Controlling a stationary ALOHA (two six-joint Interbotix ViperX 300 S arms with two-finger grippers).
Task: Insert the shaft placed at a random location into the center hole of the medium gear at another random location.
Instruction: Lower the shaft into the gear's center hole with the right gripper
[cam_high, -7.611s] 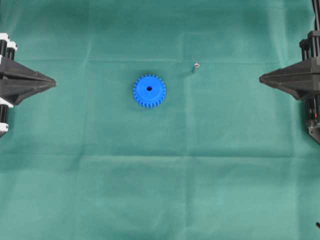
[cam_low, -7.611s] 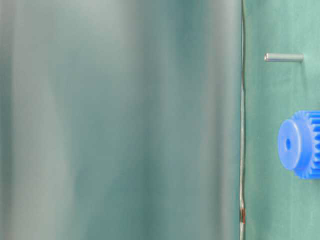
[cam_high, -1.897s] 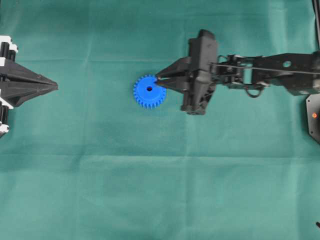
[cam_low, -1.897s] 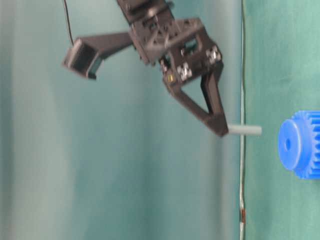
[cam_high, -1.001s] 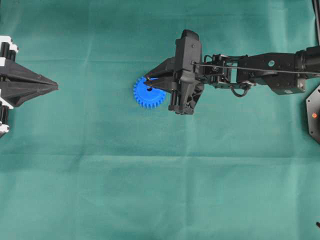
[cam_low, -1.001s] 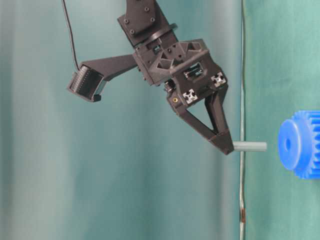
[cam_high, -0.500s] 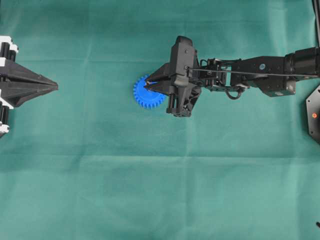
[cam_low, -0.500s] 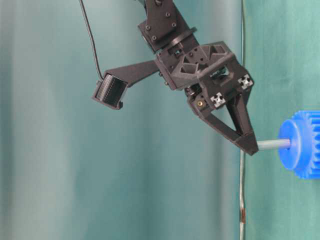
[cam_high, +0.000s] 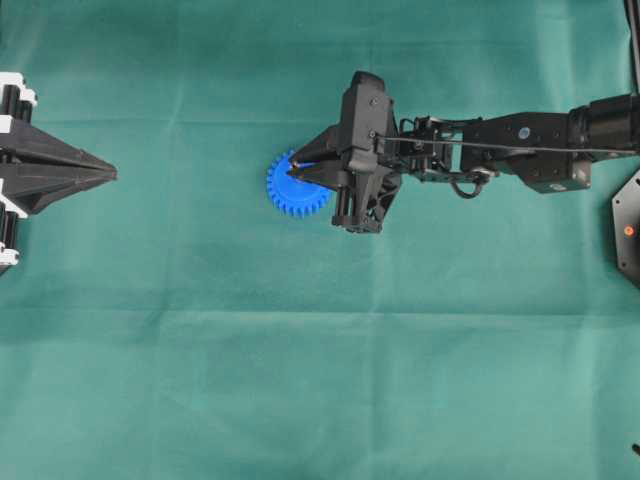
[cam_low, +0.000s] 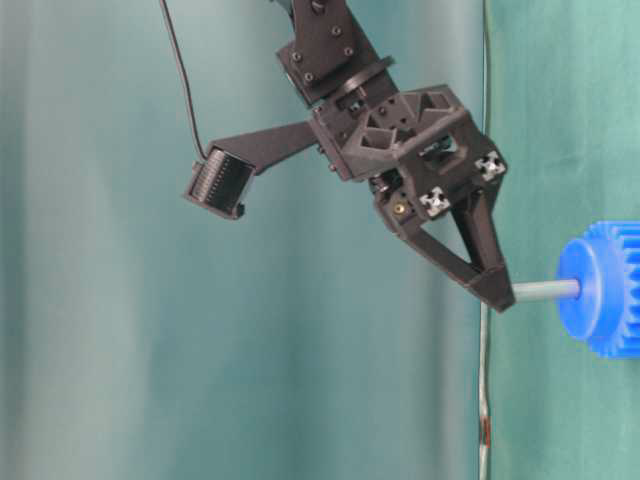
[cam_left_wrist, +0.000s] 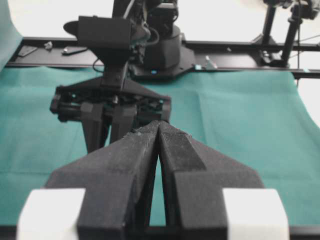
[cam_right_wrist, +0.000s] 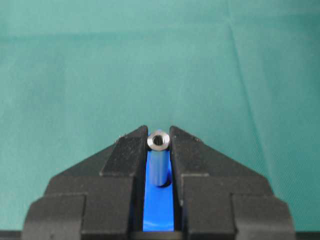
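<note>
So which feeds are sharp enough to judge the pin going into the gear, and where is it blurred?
Table-level view: shaft and medium gear crisp, backdrop soft. Right wrist view: shaft tip sharp, right gripper fingers in front slightly soft. Left wrist view: left gripper blurred up close. Overhead view: evenly lit, gripper hides the hole.

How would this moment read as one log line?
right end effector: shut on thin grey metal shaft | tip at blue plastic gear
</note>
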